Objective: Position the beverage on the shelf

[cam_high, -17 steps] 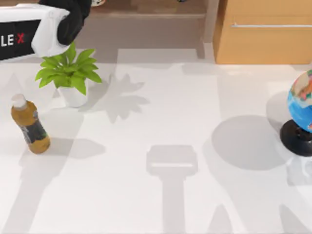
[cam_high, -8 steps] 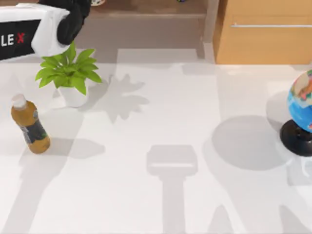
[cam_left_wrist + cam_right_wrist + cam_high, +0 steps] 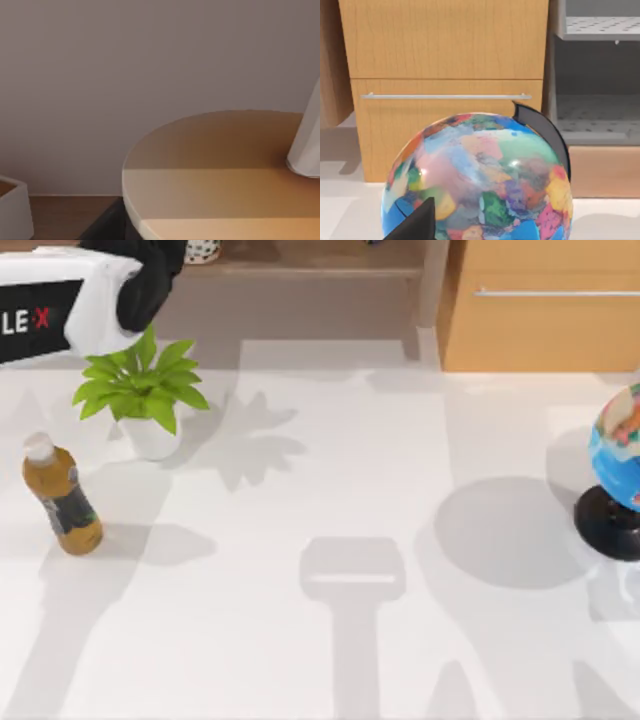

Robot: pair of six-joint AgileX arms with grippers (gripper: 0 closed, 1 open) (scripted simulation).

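Observation:
The beverage (image 3: pixel 215 170) looms close in the left wrist view: a rounded peach-tan top with its white straw (image 3: pixel 307 140) at one side. Behind it is the grey-brown back panel (image 3: pixel 125 60) of the shelf (image 3: pixel 65 215). In the top view my left arm reaches to the far left edge, and its black gripper (image 3: pixel 155 275) is over the brown shelf board (image 3: pixel 300 254). A small dark-spotted bit of the beverage (image 3: pixel 202 250) shows beside the gripper. My right gripper (image 3: pixel 415 225) hangs parked just in front of the globe.
A potted plant (image 3: pixel 140 390) and a small amber bottle (image 3: pixel 62 495) stand at the table's left. A colourful globe (image 3: pixel 615 470) stands at the right edge. The orange-wood cabinet (image 3: pixel 545 305) with its silver bar handle is at the back right.
A little more of the beverage's spotted part shows beside the left arm at the top edge. Everything on the table has stayed put.

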